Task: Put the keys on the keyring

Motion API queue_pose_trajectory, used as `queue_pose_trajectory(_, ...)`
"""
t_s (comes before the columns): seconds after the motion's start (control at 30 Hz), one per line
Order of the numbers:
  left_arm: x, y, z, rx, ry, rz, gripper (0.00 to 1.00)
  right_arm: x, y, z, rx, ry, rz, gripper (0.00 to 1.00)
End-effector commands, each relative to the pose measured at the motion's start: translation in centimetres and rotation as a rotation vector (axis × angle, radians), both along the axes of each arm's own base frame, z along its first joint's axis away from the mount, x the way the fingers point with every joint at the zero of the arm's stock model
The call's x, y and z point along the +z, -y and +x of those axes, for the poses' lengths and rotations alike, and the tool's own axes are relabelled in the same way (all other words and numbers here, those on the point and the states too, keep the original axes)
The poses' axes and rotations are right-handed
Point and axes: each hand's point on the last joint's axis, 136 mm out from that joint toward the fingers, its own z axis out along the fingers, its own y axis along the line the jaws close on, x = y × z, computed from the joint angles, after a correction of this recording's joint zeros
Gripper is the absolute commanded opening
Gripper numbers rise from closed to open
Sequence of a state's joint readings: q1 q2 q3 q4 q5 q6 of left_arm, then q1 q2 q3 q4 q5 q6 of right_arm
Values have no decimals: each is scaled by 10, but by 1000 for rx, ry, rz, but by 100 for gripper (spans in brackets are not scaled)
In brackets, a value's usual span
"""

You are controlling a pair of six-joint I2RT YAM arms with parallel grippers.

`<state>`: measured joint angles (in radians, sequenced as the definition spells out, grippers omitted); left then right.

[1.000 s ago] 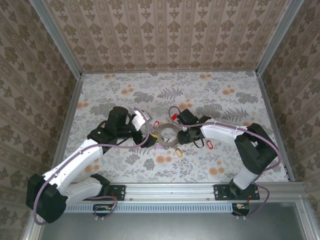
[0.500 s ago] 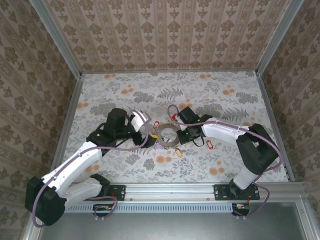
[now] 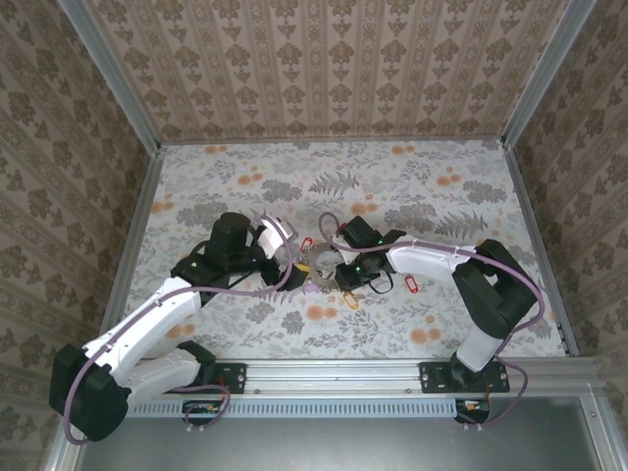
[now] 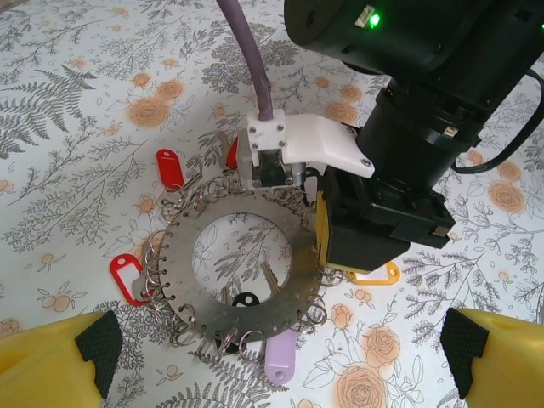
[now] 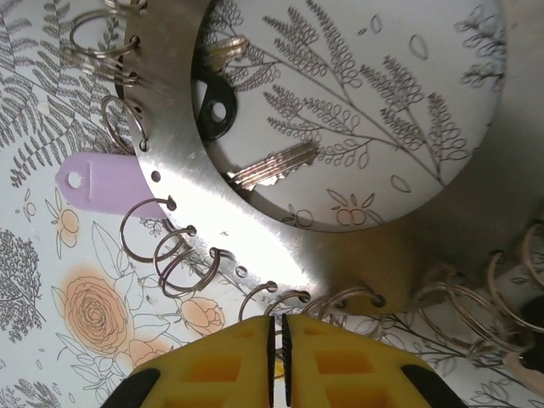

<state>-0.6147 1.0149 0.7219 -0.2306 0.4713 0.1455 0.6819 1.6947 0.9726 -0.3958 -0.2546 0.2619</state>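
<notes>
Left wrist view: the keyring [image 4: 176, 255], a flat grey perforated ring hung with small wire loops [image 4: 153, 263], lies flat on the floral tabletop [image 4: 76, 102]. Three red-tagged keys [image 4: 170, 166] lie just outside its rim, and a lilac tag [image 4: 280, 361] lies at its near edge. A black-headed key [image 4: 245, 300] peeks out at the inner edge. Below, the left fingers [image 4: 51, 361] stand wide apart and hold nothing. In the right wrist view, the right fingers [image 5: 221, 365] sit at the ring's rim, almost together with only a hairline slit. Whether they pinch a loop I cannot tell.
</notes>
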Motion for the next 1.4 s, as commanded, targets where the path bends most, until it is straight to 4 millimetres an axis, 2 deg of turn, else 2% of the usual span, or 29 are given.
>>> queue_pose_trajectory(0.0, 4, 3, 1, -21, 33, -4, 100, -1, 1, 1, -5, 1, -28, 19)
queue_pose_trajectory(0.33, 5, 4, -1, -31, 32, -5, 100, -9, 29, 5, -38, 51, -189, 27)
queue_pose_trajectory(0.57, 5, 5, -1, -35, 31, -7, 100, -8, 33, 4, -55, 64, -183, 37)
queue_pose_trajectory(0.7, 5, 5, -2, -36, 29, -6, 100, -7, 43, 9, -74, 86, -233, 38)
queue_pose_trajectory(0.9, 4, 5, -3, -40, 27, -3, 100, 11, 53, 17, -86, 139, -219, 44)
queue_pose_trajectory(1.03, 3, 5, -3, -40, 24, 0, 100, 19, 59, 17, -84, 161, -182, 43)
queue_pose_trajectory(1.2, 2, 6, -3, -43, 23, 2, 100, 18, 50, 17, -77, 131, -131, 22)
queue_pose_trajectory(1.27, 2, 6, -3, -43, 21, 3, 100, 14, 47, 18, -86, 117, -127, 21)
queue_pose_trajectory(1.37, 2, 6, -3, -41, 20, 4, 100, 11, 45, 21, -100, 114, -122, 27)
